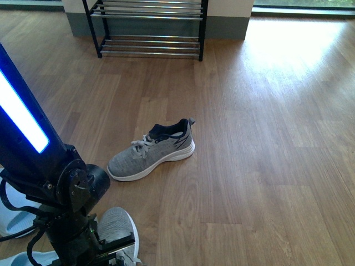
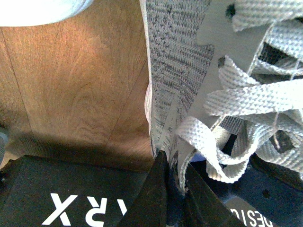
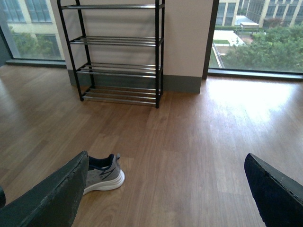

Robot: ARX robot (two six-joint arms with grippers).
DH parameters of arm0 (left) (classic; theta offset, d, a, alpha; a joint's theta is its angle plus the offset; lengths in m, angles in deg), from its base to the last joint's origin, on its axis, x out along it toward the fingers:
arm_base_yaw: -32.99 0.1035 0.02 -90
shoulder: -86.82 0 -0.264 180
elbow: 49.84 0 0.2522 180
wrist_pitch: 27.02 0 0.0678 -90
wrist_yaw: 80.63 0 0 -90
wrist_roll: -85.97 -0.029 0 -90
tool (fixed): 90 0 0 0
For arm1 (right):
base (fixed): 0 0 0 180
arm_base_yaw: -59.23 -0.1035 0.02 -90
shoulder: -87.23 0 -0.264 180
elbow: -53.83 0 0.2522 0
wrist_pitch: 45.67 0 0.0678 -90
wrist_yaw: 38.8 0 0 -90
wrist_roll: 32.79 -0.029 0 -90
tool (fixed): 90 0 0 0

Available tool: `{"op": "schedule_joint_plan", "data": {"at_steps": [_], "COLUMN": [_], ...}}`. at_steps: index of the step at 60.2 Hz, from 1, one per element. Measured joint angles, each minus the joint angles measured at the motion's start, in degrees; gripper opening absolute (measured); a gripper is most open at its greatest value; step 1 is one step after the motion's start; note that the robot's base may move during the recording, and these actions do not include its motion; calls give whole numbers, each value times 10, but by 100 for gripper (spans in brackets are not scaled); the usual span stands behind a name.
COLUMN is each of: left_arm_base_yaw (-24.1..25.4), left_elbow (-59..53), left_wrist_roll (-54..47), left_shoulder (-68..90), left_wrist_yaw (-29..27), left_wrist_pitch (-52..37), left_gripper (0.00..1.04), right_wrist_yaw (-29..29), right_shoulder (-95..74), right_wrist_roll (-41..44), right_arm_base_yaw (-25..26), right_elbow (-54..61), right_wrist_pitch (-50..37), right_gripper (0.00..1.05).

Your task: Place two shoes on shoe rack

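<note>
**Fingers (image 2: 154, 198) of left gripper (image 2: 175, 179) pinched on near shoe (image 2: 177, 61)**

Clamped onto the knit side, right by the laces (image 2: 251, 94), low at the robot's base. Over at the right gripper (image 3: 165, 158): spread wide, gripping nothing. Out on the wood floor (image 1: 266, 138), upright, the second shoe (image 1: 152, 152). Well beyond it, the shoe rack (image 1: 150, 27).

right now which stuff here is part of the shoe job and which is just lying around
job: shoe out on the floor; second shoe, held by the left claw; rack
lying about: pale blue things at the robot's left, too cut off to name
</note>
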Motion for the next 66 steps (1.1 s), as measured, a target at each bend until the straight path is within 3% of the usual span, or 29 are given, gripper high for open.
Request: {"op": "schedule_joint_plan", "data": {"at_steps": [31,47,66], "left_arm_base_yaw": [-20,17,29], "left_elbow": [-60,-136,-272], "left_wrist_roll": [0,-32,-91], "left_shoulder": [-125,-286,-553], "left_wrist_yaw": [-109,-177,-310], "left_wrist_pitch": [-48,-73,-116], "left_gripper": [2,2,2], "right_wrist_yaw": [0,0,0], "right_shoulder": [0,0,0], "right_wrist_roll": [0,0,0], "right_arm_base_yaw": [0,0,0], "right_elbow": [0,0,0], "right_wrist_pitch": [0,0,0], "right_gripper": [95,95,95]}}
